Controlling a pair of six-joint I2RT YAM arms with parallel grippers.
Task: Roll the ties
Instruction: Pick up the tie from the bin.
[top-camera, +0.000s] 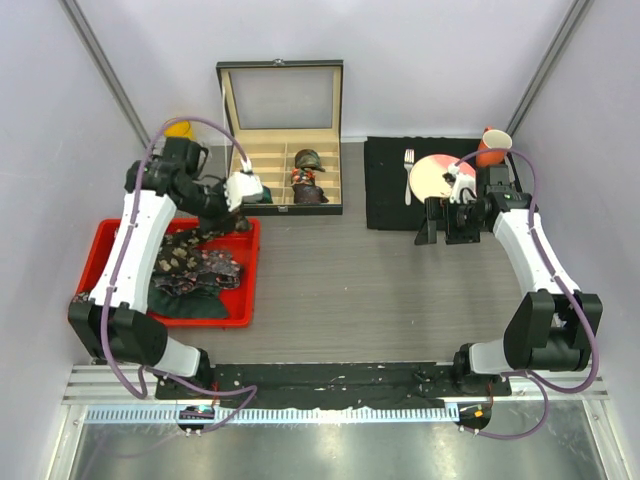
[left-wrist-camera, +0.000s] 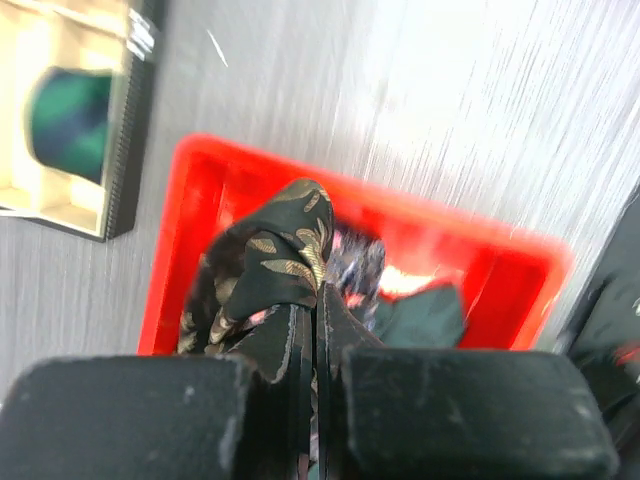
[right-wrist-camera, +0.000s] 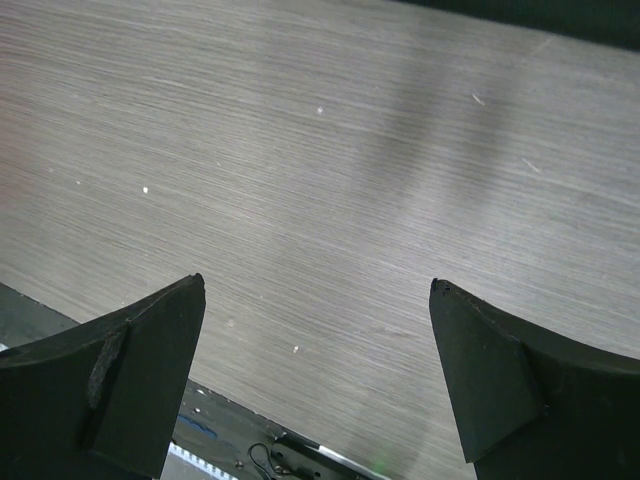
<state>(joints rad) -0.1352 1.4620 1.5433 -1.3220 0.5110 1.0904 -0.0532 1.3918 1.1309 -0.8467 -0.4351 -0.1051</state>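
— Ties (top-camera: 195, 268)?
— Heaped in the red tray (top-camera: 245, 300); left gripper (left-wrist-camera: 318, 335) pinches one above its far right corner
— Right gripper (right-wrist-camera: 318, 300)?
— Jaws spread wide over bare table (right-wrist-camera: 320, 150), well right of the tray

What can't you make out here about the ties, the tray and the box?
Heap of dark patterned fabric ties in red plastic tray: count unclear; top view, tangled, left arm covers part.
Rolled ties in open black compartment box: patterns too small, top view; blurred, edge-cut, left wrist view.
Lower end of leaf-print tie in shut left gripper: hidden by its fingers.
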